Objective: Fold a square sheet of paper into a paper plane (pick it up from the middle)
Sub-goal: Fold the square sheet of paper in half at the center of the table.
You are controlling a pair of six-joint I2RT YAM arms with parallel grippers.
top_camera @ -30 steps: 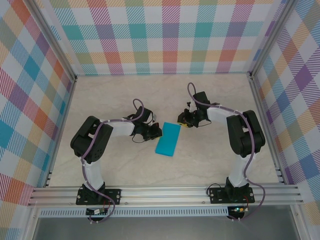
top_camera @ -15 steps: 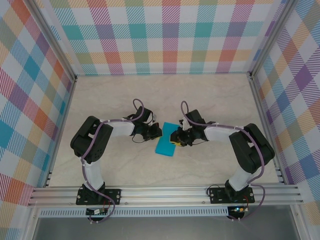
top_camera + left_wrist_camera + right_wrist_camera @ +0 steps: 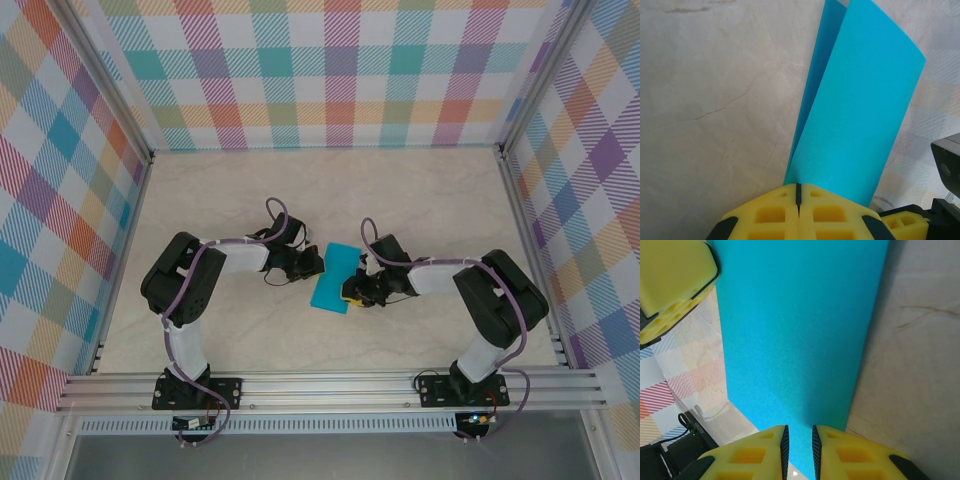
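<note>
Marble-patterned table (image 3: 200, 200) enclosed by plaid walls (image 3: 340, 80). The sheet of paper (image 3: 330, 285) lies near the middle of the table between the two arms, folded in half into a long rectangle. In the left wrist view its upper layer stands slightly lifted from the lower one. The left gripper (image 3: 312, 263) is closed tight at the left long edge of the sheet. The right gripper (image 3: 352, 295) sits at the opposite edge, toward the nearer end, with its jaws only narrowly apart. Paper shows in the gap, and they do not appear to be pinching it. Step in hand, as judged: the centre fold is made but not pressed flat. The next move likely calls for closing the right jaws or pressing along the crease, while the left edge stays pinned so the layers do not slip.
</note>
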